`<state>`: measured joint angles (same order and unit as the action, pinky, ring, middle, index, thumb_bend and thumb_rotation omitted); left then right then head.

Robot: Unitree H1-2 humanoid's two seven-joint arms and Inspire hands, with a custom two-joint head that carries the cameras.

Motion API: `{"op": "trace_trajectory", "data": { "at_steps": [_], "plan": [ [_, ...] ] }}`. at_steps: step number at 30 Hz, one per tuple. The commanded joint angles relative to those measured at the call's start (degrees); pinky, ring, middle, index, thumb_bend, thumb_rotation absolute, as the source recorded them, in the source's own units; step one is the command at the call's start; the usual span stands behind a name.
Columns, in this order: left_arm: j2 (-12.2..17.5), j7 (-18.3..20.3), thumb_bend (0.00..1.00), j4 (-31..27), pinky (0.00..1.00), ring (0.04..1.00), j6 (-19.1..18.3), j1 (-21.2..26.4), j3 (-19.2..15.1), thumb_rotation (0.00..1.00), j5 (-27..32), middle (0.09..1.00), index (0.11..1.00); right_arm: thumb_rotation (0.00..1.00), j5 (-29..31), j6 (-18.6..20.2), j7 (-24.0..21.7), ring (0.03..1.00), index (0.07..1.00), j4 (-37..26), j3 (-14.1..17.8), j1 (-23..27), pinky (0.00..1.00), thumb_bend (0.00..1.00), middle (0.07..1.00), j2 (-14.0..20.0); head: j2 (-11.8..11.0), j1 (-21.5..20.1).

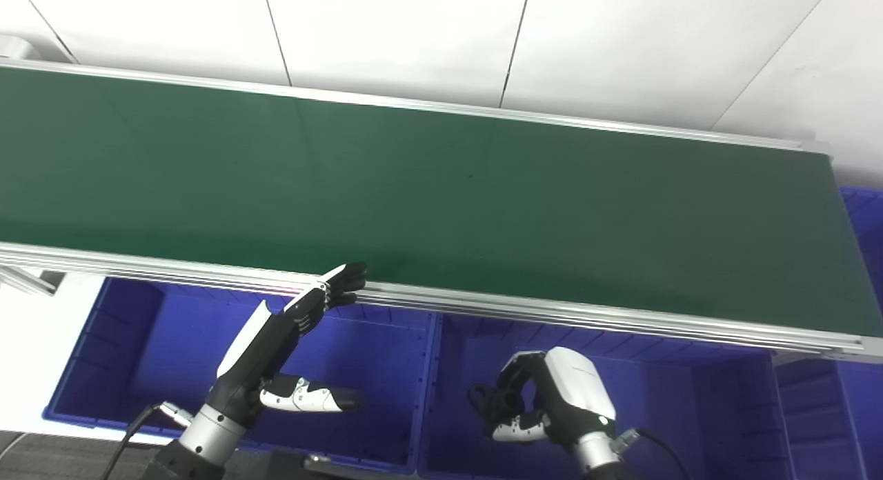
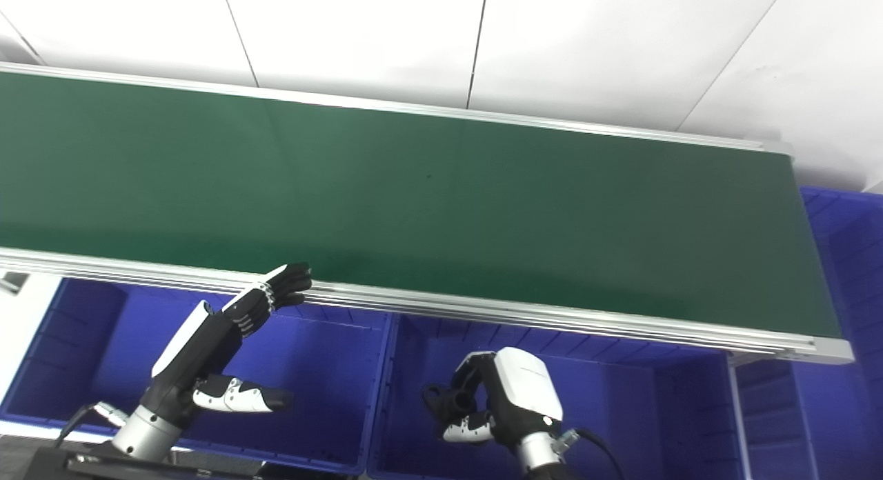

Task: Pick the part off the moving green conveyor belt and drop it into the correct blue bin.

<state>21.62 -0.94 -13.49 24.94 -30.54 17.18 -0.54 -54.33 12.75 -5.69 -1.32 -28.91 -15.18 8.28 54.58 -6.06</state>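
The green conveyor belt runs across the view, and no part shows on it. My left hand is open and empty, with fingers stretched out and thumb spread. It hovers over the left blue bin, its fingertips at the belt's front rail. My right hand is over the middle blue bin with its fingers curled closed. I see a black part held in it. The right eye view shows the same left hand and right hand.
The aluminium front rail of the belt overhangs the bins' far edges. A third blue bin stands past the belt's right end. A white surface lies left of the left bin.
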Motion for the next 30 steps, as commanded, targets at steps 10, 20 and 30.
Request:
{"op": "trace_trajectory", "data": {
  "at_steps": [10,20,30],
  "plan": [
    [-3.0,5.8,0.76,-0.8,0.84,0.887,2.0,-1.3,-4.1,0.48,1.6,0.911,0.900,1.00,-5.3,9.1,-15.1,0.931,0.911,-2.5,-4.5,4.6,1.00,0.61,0.911,1.5,-0.5,-0.3],
    [-5.0,10.3,0.75,-0.6,0.85,0.890,2.0,-2.1,-7.4,0.47,2.8,0.913,0.903,0.49,7.9,0.8,-4.1,0.881,0.839,-13.6,-0.2,-4.3,0.90,0.61,0.869,1.2,-1.0,-1.3],
    [-6.5,14.6,0.74,1.2,0.85,0.889,2.0,-1.5,-10.0,0.46,3.7,0.913,0.901,0.57,27.1,-13.2,3.0,0.792,0.836,-16.4,1.9,-12.5,0.69,0.72,0.829,-3.7,-2.2,-1.9]
  ]
}}
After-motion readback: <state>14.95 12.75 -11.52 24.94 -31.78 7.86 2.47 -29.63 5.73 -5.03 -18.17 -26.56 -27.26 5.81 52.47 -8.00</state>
